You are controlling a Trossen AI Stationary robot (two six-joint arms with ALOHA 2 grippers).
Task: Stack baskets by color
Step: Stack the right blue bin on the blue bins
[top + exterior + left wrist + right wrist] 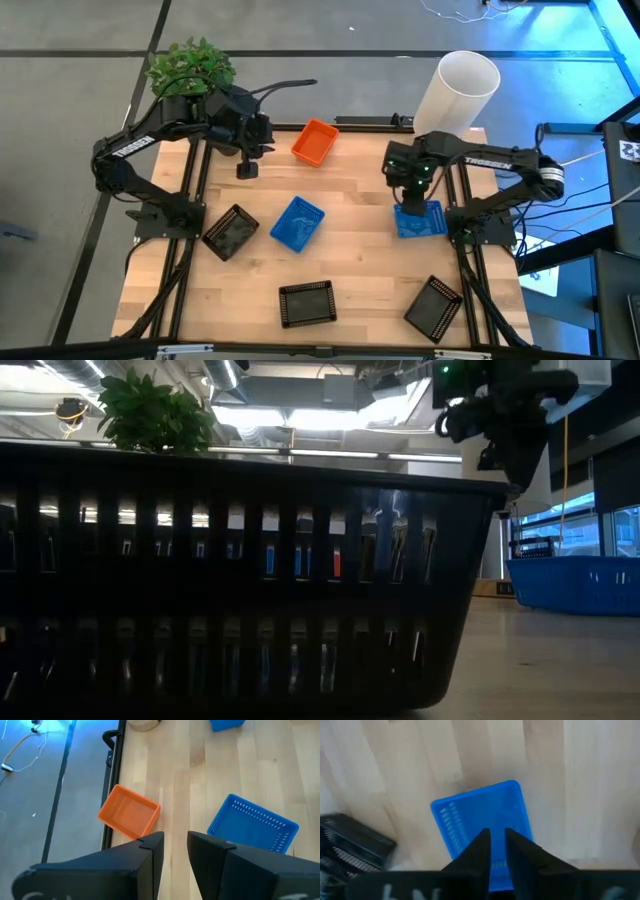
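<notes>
An orange basket [315,142] lies at the table's far edge, and a blue basket [297,222] lies mid-table. A second blue basket [428,222] sits at the right. Three black baskets [231,232] [307,303] [434,307] rest on their bottoms toward the near side. My left gripper [247,168] hangs open over the far left of the table, short of the orange basket [129,811]. My right gripper [495,840] points down above the right blue basket [480,812], clear of it, with a narrow gap between its fingers and nothing in them.
A tall white cylinder [462,88] stands at the far right corner, close behind my right arm. A green potted plant [190,65] stands at the far left. Bare wood shows at the table's centre [360,240]. In the low view the nearest black basket [230,590] blocks most of the table.
</notes>
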